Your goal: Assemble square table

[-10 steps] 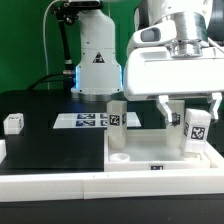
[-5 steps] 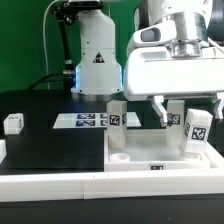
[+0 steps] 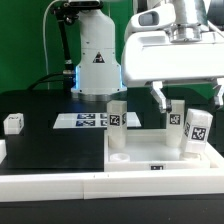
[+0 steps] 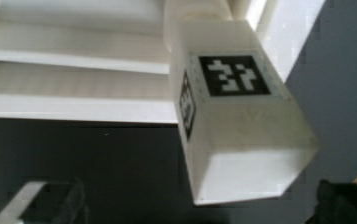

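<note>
The square table's white slab [image 3: 150,163] lies at the exterior view's lower right with three tagged white legs standing on it: one at the back left [image 3: 117,119], one at the back right [image 3: 178,115] and one nearer on the right [image 3: 197,130], leaning. A fourth leg [image 3: 13,123] lies loose on the black table at the far left. My gripper [image 3: 188,97] hangs open and empty just above the two right legs, its fingers [image 3: 158,98] spread wide. In the wrist view a tagged leg [image 4: 228,100] fills the middle, with my gripper [image 4: 201,213] open around its near end, not touching.
The marker board [image 3: 82,121] lies flat on the black table behind the slab. The robot's white base [image 3: 95,60] stands at the back. A long white border bar [image 3: 60,180] runs along the table's front edge.
My gripper has risen straight up from around the right legs, its fingers staying open. The legs and slab have not moved.
</note>
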Motion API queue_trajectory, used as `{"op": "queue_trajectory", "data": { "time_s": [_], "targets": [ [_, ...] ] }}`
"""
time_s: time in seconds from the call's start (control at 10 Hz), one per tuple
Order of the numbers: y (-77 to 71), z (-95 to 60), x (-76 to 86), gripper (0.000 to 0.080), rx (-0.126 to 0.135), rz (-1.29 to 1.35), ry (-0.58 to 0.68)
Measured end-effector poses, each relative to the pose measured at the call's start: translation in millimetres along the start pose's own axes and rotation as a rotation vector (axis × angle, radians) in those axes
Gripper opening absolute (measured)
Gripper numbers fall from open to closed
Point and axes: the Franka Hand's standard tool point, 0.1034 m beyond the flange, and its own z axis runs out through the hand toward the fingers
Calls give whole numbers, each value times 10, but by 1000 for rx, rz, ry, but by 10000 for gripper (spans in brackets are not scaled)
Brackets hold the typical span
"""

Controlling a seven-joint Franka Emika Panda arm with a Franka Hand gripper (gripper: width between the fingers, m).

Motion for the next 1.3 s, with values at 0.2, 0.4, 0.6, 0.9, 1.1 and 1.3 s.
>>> {"op": "queue_trajectory", "data": {
  "time_s": [0.2, 0.4, 0.6, 0.9, 1.1, 1.3],
  "targets": [
    [-12, 12, -10, 648, 4, 1, -20],
    [-50, 49, -96, 648, 19, 4, -123],
    [-24, 86, -59, 648, 33, 14, -268],
    [27, 114, -60, 648, 45, 27, -446],
    [-31, 142, -41, 648, 47, 38, -493],
    [-26, 147, -45, 626, 47, 39, -494]
  ]
}}
